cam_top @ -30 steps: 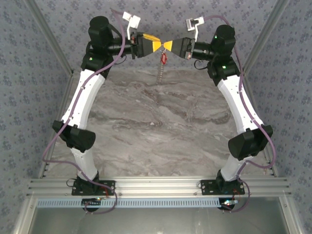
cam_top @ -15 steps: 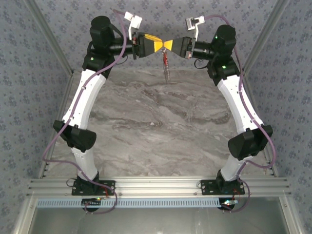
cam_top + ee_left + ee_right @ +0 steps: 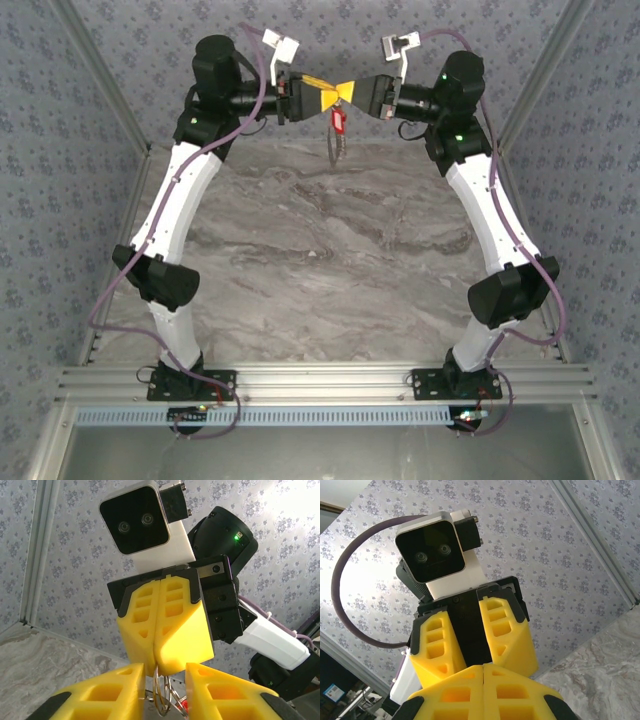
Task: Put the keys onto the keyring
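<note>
Threading is judged the step in hand. From above, the left end effector point(image 3: 332, 96) and right end effector point(image 3: 350, 91) are seen tip to tip, high over the far edge of the surface point(image 3: 320, 240). The key point(image 3: 338, 121) hangs just below, with a chain point(image 3: 336, 146) trailing under it.

Left wrist camera: finer detail is given. The right fingers point(image 3: 175, 640) are pressed together on the keyring's wire, and the left fingers point(image 3: 125, 682) are spread either side.

Right wrist camera: the left's gap is confirmed.

Next, a careful closing on the wire is called for.
</note>
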Action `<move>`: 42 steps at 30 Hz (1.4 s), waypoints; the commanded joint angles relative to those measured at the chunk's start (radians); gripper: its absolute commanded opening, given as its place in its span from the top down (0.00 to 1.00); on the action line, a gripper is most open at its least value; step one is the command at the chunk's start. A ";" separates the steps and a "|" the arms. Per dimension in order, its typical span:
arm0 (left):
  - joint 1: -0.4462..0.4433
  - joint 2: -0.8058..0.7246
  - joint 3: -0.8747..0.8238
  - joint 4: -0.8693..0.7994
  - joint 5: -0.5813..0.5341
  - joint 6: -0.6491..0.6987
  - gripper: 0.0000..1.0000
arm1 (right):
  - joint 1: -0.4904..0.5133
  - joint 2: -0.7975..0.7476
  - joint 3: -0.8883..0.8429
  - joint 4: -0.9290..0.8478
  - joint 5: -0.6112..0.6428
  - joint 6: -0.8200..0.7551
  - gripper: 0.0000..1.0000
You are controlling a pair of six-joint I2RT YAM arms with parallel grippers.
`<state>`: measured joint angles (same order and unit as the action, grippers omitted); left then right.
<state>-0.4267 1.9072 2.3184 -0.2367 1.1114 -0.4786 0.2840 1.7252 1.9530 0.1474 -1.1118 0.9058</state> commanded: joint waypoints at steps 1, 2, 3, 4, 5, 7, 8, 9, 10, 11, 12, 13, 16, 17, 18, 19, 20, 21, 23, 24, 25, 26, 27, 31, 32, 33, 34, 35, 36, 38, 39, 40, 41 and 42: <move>-0.005 0.003 0.030 0.008 0.006 0.009 0.75 | 0.002 -0.023 0.000 0.053 -0.003 0.021 1.00; -0.006 0.002 0.029 0.010 0.007 0.008 0.78 | 0.003 -0.025 -0.001 0.054 -0.006 0.021 1.00; -0.007 0.003 0.030 0.015 0.004 0.005 0.79 | 0.002 -0.025 -0.002 0.054 -0.005 0.020 1.00; -0.008 0.003 0.030 0.019 0.003 0.002 0.80 | 0.002 -0.026 -0.003 0.054 -0.007 0.021 1.00; -0.009 0.002 0.030 0.022 0.003 -0.001 0.81 | 0.002 -0.026 -0.005 0.054 -0.007 0.020 1.00; -0.009 0.002 0.030 0.029 0.000 -0.007 0.81 | 0.001 -0.030 -0.009 0.055 -0.008 0.020 1.00; -0.008 0.001 0.030 0.033 0.000 -0.009 0.81 | 0.003 -0.030 -0.011 0.055 -0.008 0.020 1.00; -0.009 0.000 0.030 0.034 -0.004 -0.011 0.80 | 0.001 -0.031 -0.013 0.055 -0.010 0.019 1.00; -0.009 -0.002 0.029 0.036 -0.005 -0.011 0.80 | 0.002 -0.031 -0.015 0.055 -0.010 0.019 1.00; -0.009 -0.002 0.030 0.036 -0.010 -0.011 0.80 | 0.002 -0.034 -0.018 0.055 -0.012 0.019 1.00; -0.009 -0.004 0.030 0.036 -0.014 -0.011 0.79 | 0.003 -0.035 -0.021 0.055 -0.010 0.017 1.00; -0.009 -0.005 0.029 0.036 -0.015 -0.010 0.79 | 0.000 -0.037 -0.024 0.055 -0.010 0.016 1.00; -0.009 -0.007 0.028 0.039 -0.016 -0.010 0.79 | -0.002 -0.043 -0.029 0.055 -0.010 0.016 1.00; -0.009 -0.008 0.028 0.039 -0.017 -0.011 0.80 | -0.002 -0.042 -0.031 0.055 -0.010 0.016 1.00; -0.009 -0.008 0.026 0.042 -0.017 -0.012 0.81 | -0.003 -0.045 -0.032 0.056 -0.011 0.016 1.00; -0.008 -0.010 0.023 0.044 -0.016 -0.014 0.86 | -0.004 -0.044 -0.032 0.054 -0.012 0.015 1.00; -0.008 -0.011 0.023 0.048 -0.017 -0.017 0.90 | -0.004 -0.047 -0.035 0.054 -0.012 0.015 1.00; -0.009 -0.011 0.021 0.053 -0.017 -0.021 0.94 | -0.005 -0.047 -0.037 0.055 -0.011 0.016 1.00; -0.010 -0.011 0.021 0.059 -0.018 -0.024 0.99 | -0.005 -0.047 -0.037 0.058 -0.010 0.019 1.00; -0.011 -0.011 0.021 0.061 -0.017 -0.026 1.00 | -0.005 -0.047 -0.037 0.061 -0.010 0.021 1.00; -0.010 -0.011 0.021 0.065 -0.019 -0.029 1.00 | -0.005 -0.049 -0.037 0.068 -0.009 0.026 1.00; -0.012 -0.011 0.022 0.067 -0.019 -0.031 1.00 | -0.004 -0.047 -0.036 0.072 -0.007 0.030 1.00; -0.013 -0.011 0.021 0.071 -0.019 -0.034 1.00 | -0.004 -0.049 -0.035 0.077 -0.005 0.037 1.00; -0.016 -0.017 0.022 0.086 -0.028 -0.040 1.00 | -0.013 -0.056 -0.056 0.130 0.017 0.085 0.74; -0.017 -0.019 0.022 0.088 -0.037 -0.040 1.00 | -0.019 -0.062 -0.069 0.148 0.025 0.100 0.69; -0.017 -0.021 0.020 0.093 -0.046 -0.039 1.00 | -0.026 -0.070 -0.088 0.167 0.035 0.113 0.64; -0.016 -0.025 0.019 0.100 -0.050 -0.041 1.00 | -0.033 -0.082 -0.109 0.190 0.042 0.125 0.61; -0.017 -0.027 0.018 0.109 -0.054 -0.045 1.00 | -0.039 -0.090 -0.129 0.212 0.048 0.138 0.60; -0.016 -0.028 0.019 0.118 -0.059 -0.050 1.00 | -0.047 -0.098 -0.149 0.237 0.053 0.157 0.59; -0.016 -0.030 0.020 0.131 -0.065 -0.059 1.00 | -0.054 -0.109 -0.178 0.276 0.053 0.187 0.59; -0.017 -0.031 0.020 0.136 -0.070 -0.063 1.00 | -0.053 -0.114 -0.188 0.285 0.053 0.195 0.59; -0.016 -0.033 0.021 0.140 -0.075 -0.063 1.00 | -0.051 -0.121 -0.198 0.286 0.054 0.196 0.59; -0.016 -0.035 0.022 0.143 -0.078 -0.063 1.00 | -0.047 -0.125 -0.205 0.284 0.057 0.192 0.59; -0.017 -0.036 0.022 0.145 -0.081 -0.063 1.00 | -0.041 -0.132 -0.210 0.277 0.058 0.187 0.58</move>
<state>-0.4397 1.9076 2.3184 -0.1566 1.0470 -0.5255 0.2314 1.6363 1.7584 0.3630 -1.0634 1.0630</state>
